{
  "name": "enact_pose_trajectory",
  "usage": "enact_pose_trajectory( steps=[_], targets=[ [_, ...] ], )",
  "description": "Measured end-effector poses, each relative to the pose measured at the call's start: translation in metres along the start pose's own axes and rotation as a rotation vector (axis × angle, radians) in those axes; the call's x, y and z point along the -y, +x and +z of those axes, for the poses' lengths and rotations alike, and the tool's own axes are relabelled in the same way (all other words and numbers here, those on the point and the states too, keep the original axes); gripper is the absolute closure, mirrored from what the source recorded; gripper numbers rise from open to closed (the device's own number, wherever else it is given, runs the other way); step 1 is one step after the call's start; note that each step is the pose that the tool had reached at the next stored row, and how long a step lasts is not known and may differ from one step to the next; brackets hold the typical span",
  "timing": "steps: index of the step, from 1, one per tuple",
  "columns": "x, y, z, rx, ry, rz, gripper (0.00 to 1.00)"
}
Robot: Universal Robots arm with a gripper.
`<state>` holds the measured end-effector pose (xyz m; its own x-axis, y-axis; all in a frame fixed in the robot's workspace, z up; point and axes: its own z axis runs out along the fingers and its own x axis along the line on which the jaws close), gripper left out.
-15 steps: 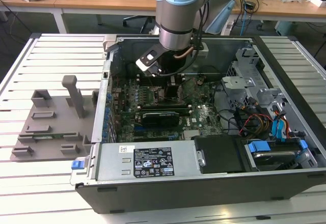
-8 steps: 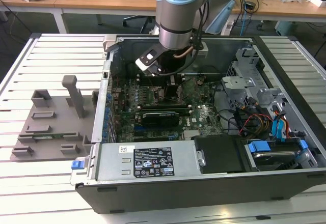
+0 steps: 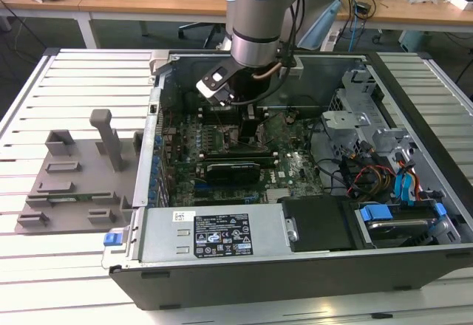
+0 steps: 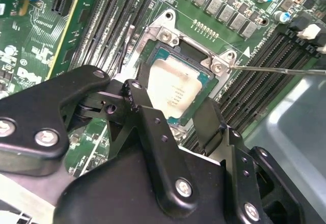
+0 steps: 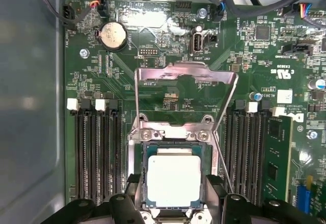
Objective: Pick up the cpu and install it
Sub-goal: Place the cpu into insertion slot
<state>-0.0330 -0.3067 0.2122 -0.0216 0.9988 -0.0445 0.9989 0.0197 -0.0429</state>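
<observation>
The gripper (image 4: 172, 102), grip impossible to tell, brackets the cpu (image 5: 173, 175) over the motherboard (image 5: 102, 76), case (image 3: 295, 269) on slatted table (image 3: 74, 74).

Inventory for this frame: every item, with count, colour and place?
small flat square cpu with silvery metal top: one, silver-grey, in the motherboard socket.
hinged metal socket plate: one, silver, swung open beside the cpu.
motherboard: one, green, inside the case.
round coin battery: one, silver, on the motherboard.
open computer case: one, dark grey, on the table.
plastic tray with upright posts: one, grey, exterior view's left of the case.
slatted table: one, white, under everything.
robot arm: one, grey and pale blue, reaching into the case.
tool: one, black, over the cpu.
</observation>
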Motion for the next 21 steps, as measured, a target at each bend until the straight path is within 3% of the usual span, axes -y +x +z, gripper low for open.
enact_pose_trajectory(
  steps=[3,4,5,6,7,9,10,12,21],
  targets=[
    [0.0001,0.0018,-0.003,-0.0001,0.0,0.0,0.4],
    [0.0,0.0021,-0.0036,0.0,0.0,0.0,0.47],
    [0.0,0.0021,-0.0036,0.0,0.0,0.0,0.47],
    [0.0001,0.0022,-0.0036,-0.0001,0.0,0.0,0.59],
    [0.0001,0.0022,-0.0037,0.0,0.0,0.0,0.59],
    [0.0001,0.0022,-0.0036,0.0,0.0,0.0,0.77],
    [0.0001,0.0022,-0.0036,0.0,0.0,0.0,0.77],
    [0.0001,0.0022,-0.0037,0.0,0.0,0.0,0.89],
    [0.0,0.0019,-0.0014,-0.0001,0.0,0.0,0.89]
  ],
)
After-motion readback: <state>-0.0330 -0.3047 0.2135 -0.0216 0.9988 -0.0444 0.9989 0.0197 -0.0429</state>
